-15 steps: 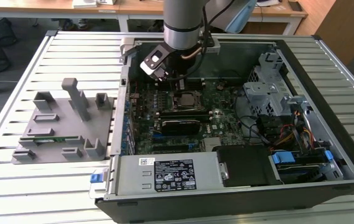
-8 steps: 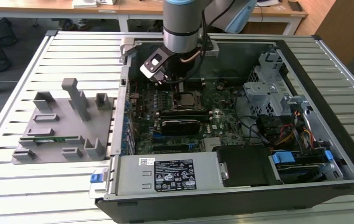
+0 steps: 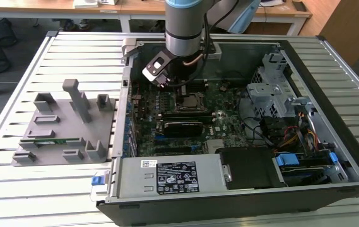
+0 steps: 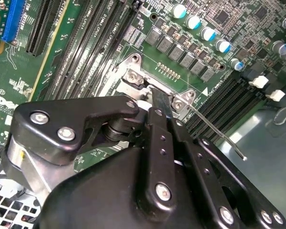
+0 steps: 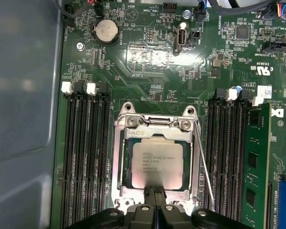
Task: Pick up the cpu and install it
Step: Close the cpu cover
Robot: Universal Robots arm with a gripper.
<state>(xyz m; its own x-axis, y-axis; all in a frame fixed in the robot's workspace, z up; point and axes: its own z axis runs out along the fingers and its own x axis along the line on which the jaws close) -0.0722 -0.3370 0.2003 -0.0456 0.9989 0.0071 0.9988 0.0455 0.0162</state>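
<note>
On the slatted table [image 3: 40, 198], at the left of the exterior view, a grey fixture [image 3: 59, 125] holds a green memory stick [image 3: 50, 140] near its lower edge.

The open case [image 3: 230, 208] fills the middle of the frame. The arm [image 3: 186, 28] comes down from the top centre over the board [image 3: 230, 123]. The gripper [image 5: 155, 191] is clenched. In both wrist views its 2 fingers [image 5: 150, 198] press together with only a seam between them and nothing clamped there. The tips sit at the near edge of the cpu [image 5: 157, 162], either touching it or just above it; I cannot tell which.

The cpu lies flat and square inside the socket [image 5: 120, 157], its silver top showing through the frame, between 2 banks of memory slots [image 5: 83, 157]. Just beside the socket, the thin lever [image 5: 204, 171] slants away from the frame and looks unlatched.

I judge the step in hand to be seating. The chip is already in place, and the closed tips seem to be nudging or checking it. What is left of the install appears to be locking the lever. Any move from here calls for straight, gentle travel with no sideways drag, because the socket's contacts are delicate and the lever is close by.

At the right of the exterior view, the drive cage [image 3: 271, 90] and cables [image 3: 293, 137] are well apart from the gripper.
</note>
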